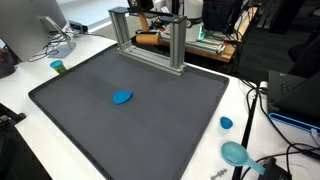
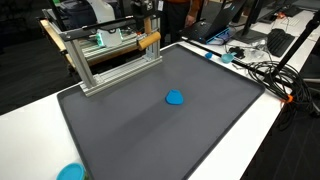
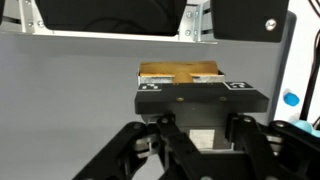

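From my remote station, the wrist view: the fingers (image 3: pixel 168 138) rise from the bottom edge, about half open, with a pale patch showing between them. A black block (image 3: pixel 200 98) with white corner marks sits directly above them. I cannot tell whether they pinch it or only stand against it. Just behind the block lies a wooden bar (image 3: pixel 180 72).

In both exterior views, that wooden bar (image 1: pixel 150 38) (image 2: pixel 148 41) hangs in the air near an aluminium frame (image 1: pixel 181 45) (image 2: pixel 120 72). The frame stands at the far edge of a dark grey mat (image 1: pixel 150 130) (image 2: pixel 150 130), which covers most of the white table (image 1: pixel 15 95). I cannot pick out the fingers themselves among the dark shapes behind the frame.

A blue lump (image 1: pixel 122 97) (image 2: pixel 175 97) lies alone near the middle of the mat, well apart from the frame.

Off the mat, a small green cup (image 1: pixel 58 67) stands upright on the table beside one corner. A teal scoop (image 1: pixel 235 152) (image 2: pixel 70 172) sits near the opposite corner, with a blue cap (image 1: pixel 226 123) just beside the mat's edge near it. The cup and scoop are too small here for me to make out their contents.
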### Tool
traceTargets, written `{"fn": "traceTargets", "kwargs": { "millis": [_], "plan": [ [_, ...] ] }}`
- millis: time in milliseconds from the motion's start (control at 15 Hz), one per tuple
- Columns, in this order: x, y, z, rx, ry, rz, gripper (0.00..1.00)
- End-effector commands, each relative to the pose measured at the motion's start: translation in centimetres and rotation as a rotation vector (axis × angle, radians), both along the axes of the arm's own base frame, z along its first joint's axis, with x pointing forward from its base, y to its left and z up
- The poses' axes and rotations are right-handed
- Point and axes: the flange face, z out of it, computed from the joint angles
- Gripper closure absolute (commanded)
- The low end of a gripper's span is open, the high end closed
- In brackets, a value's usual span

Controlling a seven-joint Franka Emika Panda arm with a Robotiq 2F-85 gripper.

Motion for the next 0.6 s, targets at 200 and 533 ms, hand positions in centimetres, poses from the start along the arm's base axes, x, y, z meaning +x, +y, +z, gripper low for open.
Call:
{"fn": "traceTargets", "kwargs": {
  "millis": [200,533],
  "plan": [
    [-2.0,0.7,0.9,0.019,-0.026,-0.011,0.78],
    [-4.1,0.9,-0.9,-0.082,0.01,0.024,0.78]
  ]
}}
